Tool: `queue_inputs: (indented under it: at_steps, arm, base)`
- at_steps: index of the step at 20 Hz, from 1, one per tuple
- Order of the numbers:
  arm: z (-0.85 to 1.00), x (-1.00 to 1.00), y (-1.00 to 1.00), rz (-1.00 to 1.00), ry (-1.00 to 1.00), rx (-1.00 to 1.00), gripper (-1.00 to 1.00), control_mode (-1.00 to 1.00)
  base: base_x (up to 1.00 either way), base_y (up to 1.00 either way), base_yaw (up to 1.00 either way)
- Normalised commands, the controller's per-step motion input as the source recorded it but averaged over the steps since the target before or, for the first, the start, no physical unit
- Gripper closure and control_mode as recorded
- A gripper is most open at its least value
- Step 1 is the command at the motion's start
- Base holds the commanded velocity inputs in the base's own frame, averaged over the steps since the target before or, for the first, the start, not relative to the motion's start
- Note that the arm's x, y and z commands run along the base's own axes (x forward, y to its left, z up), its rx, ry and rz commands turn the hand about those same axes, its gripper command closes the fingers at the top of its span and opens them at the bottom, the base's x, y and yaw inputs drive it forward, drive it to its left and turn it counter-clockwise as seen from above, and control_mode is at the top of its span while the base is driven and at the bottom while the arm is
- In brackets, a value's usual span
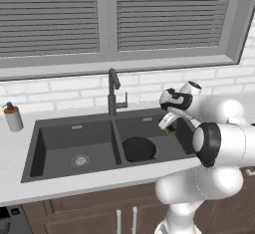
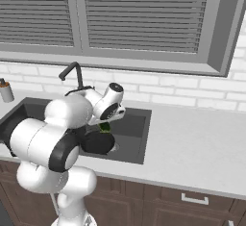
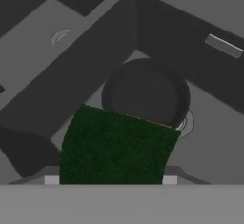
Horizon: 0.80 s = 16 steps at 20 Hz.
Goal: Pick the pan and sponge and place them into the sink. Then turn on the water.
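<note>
Gripping sponge [image 3: 116, 147], hand [image 1: 169, 126] above pan [image 1: 139, 148] in sink [image 1: 35, 148]; no writing legible.

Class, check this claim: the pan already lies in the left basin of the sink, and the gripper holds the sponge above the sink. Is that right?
One detail is wrong. The pan lies in the right basin of the sink, not the left; the left base view shows this, with the left basin holding just its drain. The rest stands: the gripper holds the sponge above the sink.
</note>
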Motion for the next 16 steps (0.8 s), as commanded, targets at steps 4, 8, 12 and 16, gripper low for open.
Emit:
queue_inputs:
  at_steps: [4,8,12,16]
  arm:
    - [-0.51,0.18,0.33,0.0,-0.01,0.02,1.0,-1.0]
    - [-0.63,0.3,0.42,0.0,0.0,0.0,1.0,-1.0]
    - [-0.57,0.39,0.37,0.0,0.0,0.0,1.0,-1.0]
    - [-0.65,0.29,0.16,0.0,0.0,0.0,1.0,-1.0]
  base:
    - [0.0,0.0,0.0]
    - [0.0,0.0,0.0]
    - [0.0,0.0,0.0]
    - [0.0,0.0,0.0]
